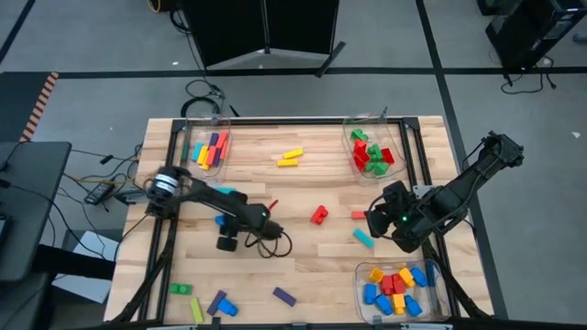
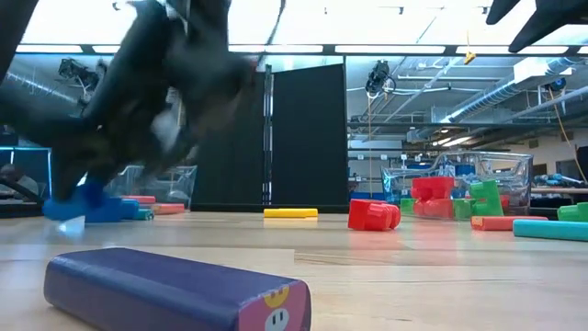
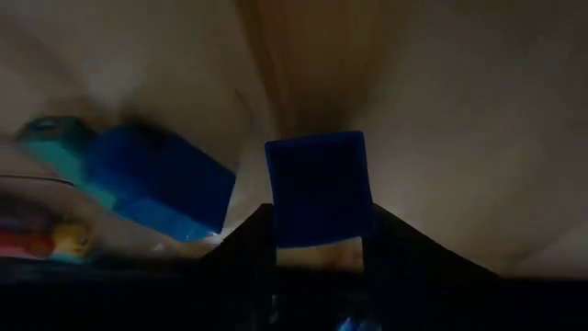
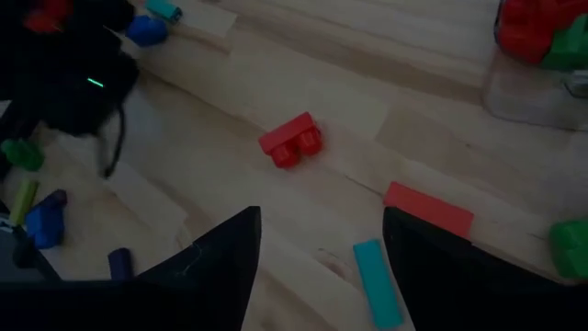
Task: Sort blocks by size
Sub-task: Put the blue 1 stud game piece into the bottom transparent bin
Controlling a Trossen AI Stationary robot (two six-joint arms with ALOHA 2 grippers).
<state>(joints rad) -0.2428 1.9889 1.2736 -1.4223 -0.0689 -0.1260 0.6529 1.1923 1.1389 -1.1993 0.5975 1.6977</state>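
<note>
I have the left gripper (image 3: 320, 241) down at the table, left of centre, and its two fingers (image 3: 246, 241) are closed on a dark blue brick (image 3: 318, 187), which stands between them in the left wrist view. Just beside that brick, a second blue brick (image 3: 161, 181) lies on the wood with a teal block (image 3: 53, 147) touching its far end.

In the low view the same blue brick (image 2: 87, 204) shows under the blurred arm. Farther out from this gripper, a red brick (image 1: 318, 214) lies toward the right arm, and a yellow bar (image 1: 290, 158) lies beyond it, toward the far edge.

My right gripper (image 4: 322, 267) hangs above the table's right side with its jaws apart and nothing between them. Just ahead of it lie a teal bar (image 4: 377, 283) and a flat red bar (image 4: 428, 209), with that red brick (image 4: 292, 140) farther on.
</note>
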